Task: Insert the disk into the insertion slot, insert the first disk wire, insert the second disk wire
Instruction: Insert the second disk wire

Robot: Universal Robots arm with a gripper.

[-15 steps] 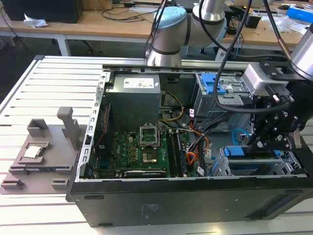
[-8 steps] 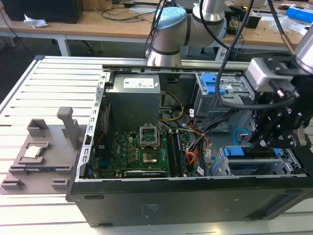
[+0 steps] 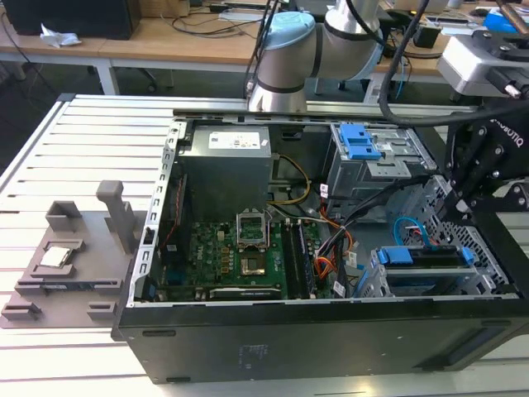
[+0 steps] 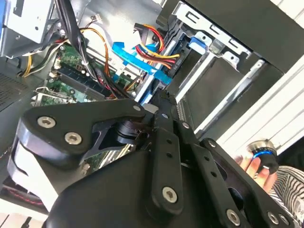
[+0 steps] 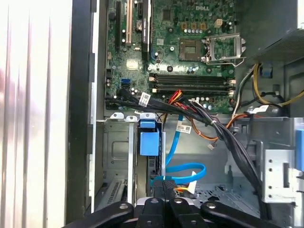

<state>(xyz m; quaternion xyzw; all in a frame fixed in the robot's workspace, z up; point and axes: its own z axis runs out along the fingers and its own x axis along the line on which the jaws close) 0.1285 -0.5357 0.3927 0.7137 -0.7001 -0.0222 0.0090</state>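
Computer case: laid open on its side on a slatted table.
Gripper: lowered into the case at the exterior view's right, above the drive cage.
Fingers: drawn together, tips side by side in both wrist views. No plug is pinched between them.
Drive cage: low, silver and perforated, set against the near wall of the case.
Disk: seated in the drive cage; its blue frame is seen just ahead of the fingertips in the first wrist view.
Light-blue cable: looped above the disk, one end lying at the fingertips. The same loop is seen in the exterior view.
Black cable bundle: routed from the motherboard past the cage.
Printed matter: a white label is fixed to the power supply. White tags are wrapped on the cables. White lettering is carried on the gripper body.
Person's hand: seen beside a blue-ringed knob in the second wrist view.
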